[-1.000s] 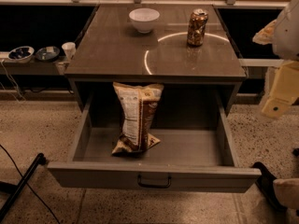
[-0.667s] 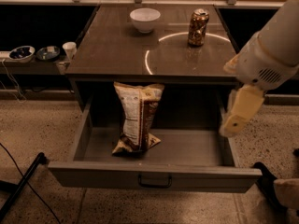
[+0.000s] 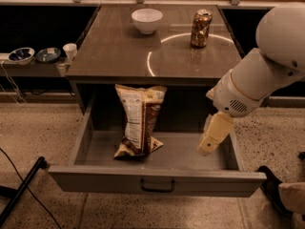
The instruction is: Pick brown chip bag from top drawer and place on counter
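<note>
The brown chip bag (image 3: 138, 120) stands upright in the open top drawer (image 3: 157, 180), left of middle, leaning against the back under the counter edge. The counter (image 3: 119, 49) above it is glossy grey-brown with a bright ring reflection. My gripper (image 3: 209, 144) hangs from the white arm (image 3: 259, 78) coming in from the right. It is over the right part of the drawer, about a hand's width right of the bag and apart from it. It holds nothing.
A white bowl (image 3: 147, 20) and a gold-brown can (image 3: 200, 28) stand at the back of the counter. A pale side shelf (image 3: 33, 67) at left carries small bowls and a cup. A dark stand leg (image 3: 21, 190) lies on the floor at lower left.
My arm has swung in from the right edge toward the left, and the gripper now sits lower, over the right side of the drawer. The bag has not moved.
</note>
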Tool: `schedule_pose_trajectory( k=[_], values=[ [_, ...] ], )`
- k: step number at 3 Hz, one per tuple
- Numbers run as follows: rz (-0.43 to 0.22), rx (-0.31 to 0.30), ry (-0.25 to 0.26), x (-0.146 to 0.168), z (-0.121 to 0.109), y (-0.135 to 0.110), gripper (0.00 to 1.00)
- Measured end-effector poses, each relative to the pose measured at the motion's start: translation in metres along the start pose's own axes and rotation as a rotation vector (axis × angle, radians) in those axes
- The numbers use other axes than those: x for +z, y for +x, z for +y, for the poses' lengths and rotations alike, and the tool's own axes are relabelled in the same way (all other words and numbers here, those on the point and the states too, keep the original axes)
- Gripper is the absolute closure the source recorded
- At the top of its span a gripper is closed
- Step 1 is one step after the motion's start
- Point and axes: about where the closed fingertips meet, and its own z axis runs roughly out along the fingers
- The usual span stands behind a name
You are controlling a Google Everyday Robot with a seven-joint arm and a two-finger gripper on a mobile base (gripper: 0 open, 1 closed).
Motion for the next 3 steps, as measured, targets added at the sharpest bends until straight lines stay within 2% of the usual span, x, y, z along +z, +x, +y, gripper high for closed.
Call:
schedule_pose_trajectory(
  k=[1, 2, 3],
  values=[
    [-0.064, -0.034, -0.03, 0.006, -0.003, -0.015, 0.0],
    [-0.265, -0.057, -0.102, 0.043, 0.0, -0.055, 0.0],
    [-0.435, -0.005, -0.115, 0.088, -0.014, -0.1, 0.0]
  ],
)
